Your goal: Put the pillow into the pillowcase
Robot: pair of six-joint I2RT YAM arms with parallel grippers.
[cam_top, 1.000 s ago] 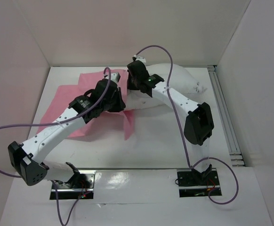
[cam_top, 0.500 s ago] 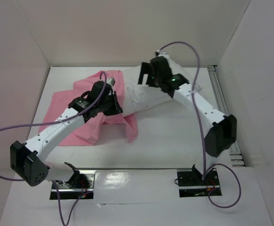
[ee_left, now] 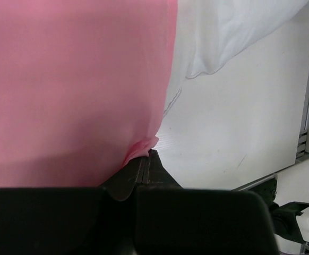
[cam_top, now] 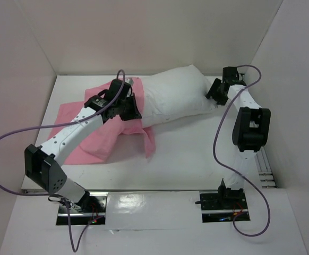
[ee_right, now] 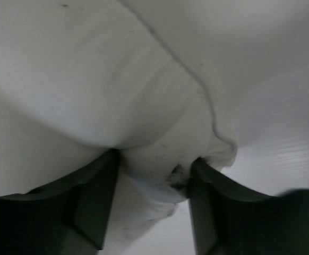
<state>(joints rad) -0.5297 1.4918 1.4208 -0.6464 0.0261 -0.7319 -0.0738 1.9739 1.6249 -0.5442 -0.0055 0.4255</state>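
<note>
left gripper pinches the pillowcase tight, right gripper closes on a corner of the pillow.

White table with pillow and pillowcase

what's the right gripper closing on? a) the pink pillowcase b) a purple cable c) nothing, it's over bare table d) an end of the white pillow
d: the right gripper is closing on a bunched end of the white pillow; the pink pillowcase is pinched by the left gripper.
</note>
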